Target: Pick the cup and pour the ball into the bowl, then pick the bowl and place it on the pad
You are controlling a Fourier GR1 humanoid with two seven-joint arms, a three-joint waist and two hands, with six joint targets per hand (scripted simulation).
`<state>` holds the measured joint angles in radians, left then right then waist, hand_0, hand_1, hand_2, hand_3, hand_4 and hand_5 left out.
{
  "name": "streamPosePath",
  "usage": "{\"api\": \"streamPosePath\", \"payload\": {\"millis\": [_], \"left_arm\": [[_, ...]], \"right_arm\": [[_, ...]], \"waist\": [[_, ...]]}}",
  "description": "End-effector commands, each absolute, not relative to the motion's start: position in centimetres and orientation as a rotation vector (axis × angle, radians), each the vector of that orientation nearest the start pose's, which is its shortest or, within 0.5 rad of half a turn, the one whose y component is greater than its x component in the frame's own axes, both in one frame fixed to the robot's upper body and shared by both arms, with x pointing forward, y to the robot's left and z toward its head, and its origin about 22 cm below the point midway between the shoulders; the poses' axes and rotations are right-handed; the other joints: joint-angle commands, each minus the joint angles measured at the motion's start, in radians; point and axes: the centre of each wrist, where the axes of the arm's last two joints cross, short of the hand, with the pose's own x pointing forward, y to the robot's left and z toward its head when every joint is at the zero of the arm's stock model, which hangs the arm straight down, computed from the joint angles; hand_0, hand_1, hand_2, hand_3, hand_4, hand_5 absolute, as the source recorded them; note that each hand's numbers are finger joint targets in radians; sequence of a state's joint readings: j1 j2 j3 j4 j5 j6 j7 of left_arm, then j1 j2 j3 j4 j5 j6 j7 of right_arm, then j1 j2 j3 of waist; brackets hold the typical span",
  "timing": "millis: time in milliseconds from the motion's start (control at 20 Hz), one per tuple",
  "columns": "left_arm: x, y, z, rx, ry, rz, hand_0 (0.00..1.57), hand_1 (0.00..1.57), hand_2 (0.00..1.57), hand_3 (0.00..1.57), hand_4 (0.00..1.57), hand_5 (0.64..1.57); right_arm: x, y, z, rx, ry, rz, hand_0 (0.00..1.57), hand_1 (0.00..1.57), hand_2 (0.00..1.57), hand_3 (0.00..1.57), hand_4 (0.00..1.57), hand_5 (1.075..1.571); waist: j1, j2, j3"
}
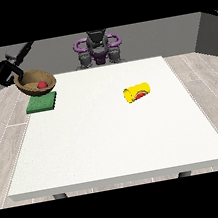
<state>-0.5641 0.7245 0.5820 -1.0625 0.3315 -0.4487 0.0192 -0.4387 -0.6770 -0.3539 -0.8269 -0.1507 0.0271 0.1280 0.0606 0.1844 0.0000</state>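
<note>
A brown bowl [32, 80] hangs tilted just above the far end of the green pad [42, 103] at the table's far left corner. A red ball [41, 85] lies inside it. The black hand at the view's left [4, 73] is curled on the bowl's left rim and holds it up. The yellow cup [137, 93] lies on its side right of the table's middle, its mouth towards the camera and left, with a red mark on its wall. A bit of a black hand shows at the view's top right.
The white table [117, 145] stretches wide in front of the cup and pad. The robot's torso [98, 49] stands behind the far edge. A grey arm [18, 51] reaches down to the hand at the left.
</note>
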Motion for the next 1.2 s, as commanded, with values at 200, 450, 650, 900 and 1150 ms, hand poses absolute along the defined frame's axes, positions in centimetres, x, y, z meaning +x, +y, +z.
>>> {"api": "streamPosePath", "payload": {"millis": [200,450,650,900,1150], "left_arm": [[30.9,49.2,22.3,0.188,-1.925,-0.040,0.00,0.00,0.00,0.00,1.21,1.555],[30.9,48.8,21.9,0.177,-1.907,-0.057,0.00,0.00,0.00,0.00,1.20,1.557],[28.9,52.3,23.3,0.220,-1.994,-0.025,0.00,0.00,0.00,0.00,1.19,1.561],[29.4,50.8,21.5,0.202,-1.941,-0.050,0.00,0.00,0.00,0.00,1.20,1.561],[29.4,52.0,21.6,0.226,-1.945,-0.007,0.00,0.00,0.00,0.00,1.19,1.562]], "right_arm": [[32.9,-45.6,6.0,-0.481,-1.270,-0.252,1.57,1.57,1.57,0.45,1.05,1.569],[32.8,-46.3,5.4,-0.448,-1.276,-0.296,1.57,1.57,1.57,0.55,1.02,1.571],[32.4,-47.7,6.6,-0.415,-1.330,-0.403,1.57,1.57,1.57,0.88,0.71,1.571],[31.7,-49.3,7.2,-0.583,-1.285,-0.427,1.57,1.57,1.57,0.98,0.00,1.554],[34.2,-45.5,6.4,-0.539,-1.326,-0.433,1.46,1.46,1.39,0.80,0.00,1.539]], "waist": [[0.027,0.041,0.0005],[0.026,0.036,0.0009],[-0.002,0.107,0.0002],[0.023,0.058,0.0003],[-0.009,0.072,-0.0003]]}}
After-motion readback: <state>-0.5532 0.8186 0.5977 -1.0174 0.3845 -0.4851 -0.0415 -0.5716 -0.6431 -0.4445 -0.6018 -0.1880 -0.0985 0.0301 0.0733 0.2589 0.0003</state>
